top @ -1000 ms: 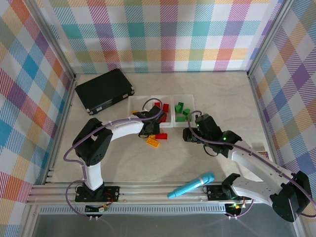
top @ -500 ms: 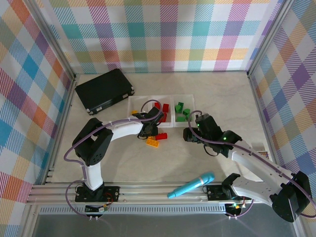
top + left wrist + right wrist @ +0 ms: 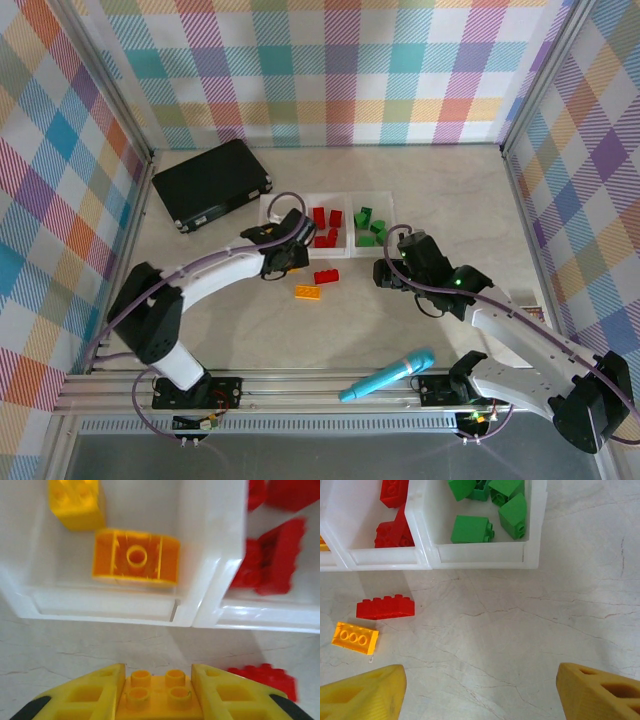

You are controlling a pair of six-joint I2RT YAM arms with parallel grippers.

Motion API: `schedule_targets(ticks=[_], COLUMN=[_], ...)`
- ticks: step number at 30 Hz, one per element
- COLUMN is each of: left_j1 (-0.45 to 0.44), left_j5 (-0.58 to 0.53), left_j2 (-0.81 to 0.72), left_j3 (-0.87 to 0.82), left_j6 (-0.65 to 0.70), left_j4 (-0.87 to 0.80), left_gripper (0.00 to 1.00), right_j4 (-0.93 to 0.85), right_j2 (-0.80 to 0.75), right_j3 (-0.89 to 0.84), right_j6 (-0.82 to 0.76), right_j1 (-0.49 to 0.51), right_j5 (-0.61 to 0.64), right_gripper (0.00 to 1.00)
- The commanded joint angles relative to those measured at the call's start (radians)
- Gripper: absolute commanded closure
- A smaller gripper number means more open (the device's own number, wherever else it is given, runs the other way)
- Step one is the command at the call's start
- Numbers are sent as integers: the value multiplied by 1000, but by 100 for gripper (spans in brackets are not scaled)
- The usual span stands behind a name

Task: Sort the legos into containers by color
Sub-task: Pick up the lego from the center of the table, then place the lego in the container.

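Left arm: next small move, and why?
Probably ease the left gripper forward over the leftmost tray, then open. It clamps a yellow brick just short of that tray's near rim. The tray holds an orange brick of like color, while red bricks lie in the neighbor.

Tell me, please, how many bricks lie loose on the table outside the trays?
2: a red brick and an orange brick, close together in front of the trays; the left arm may hide others.
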Motion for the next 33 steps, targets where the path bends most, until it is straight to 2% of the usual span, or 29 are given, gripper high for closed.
schedule_targets(ticks=[1, 11, 21, 27, 33], left_j1=[42, 212, 251, 261, 262], left_j5=[-68, 13, 114, 135, 151], left_j2=[-36, 188, 398, 441, 354], left_j3=[64, 311, 457, 474, 429], left_j6=[74, 217, 233, 240, 292], left_j4=[-67, -34, 19, 30, 40], left_gripper=[69, 67, 60, 43, 20], right_j4=[8, 6, -18, -46, -82], right_j2=[-10, -11, -26, -43, -90], right_j3=[9, -3, -8, -6, -10], right_j6=[-19, -8, -15, -4, 0], right_j1=[-6, -7, -9, -9, -9], right_j5=[13, 1, 12, 11, 25], right_gripper=[21, 21, 21, 20, 20])
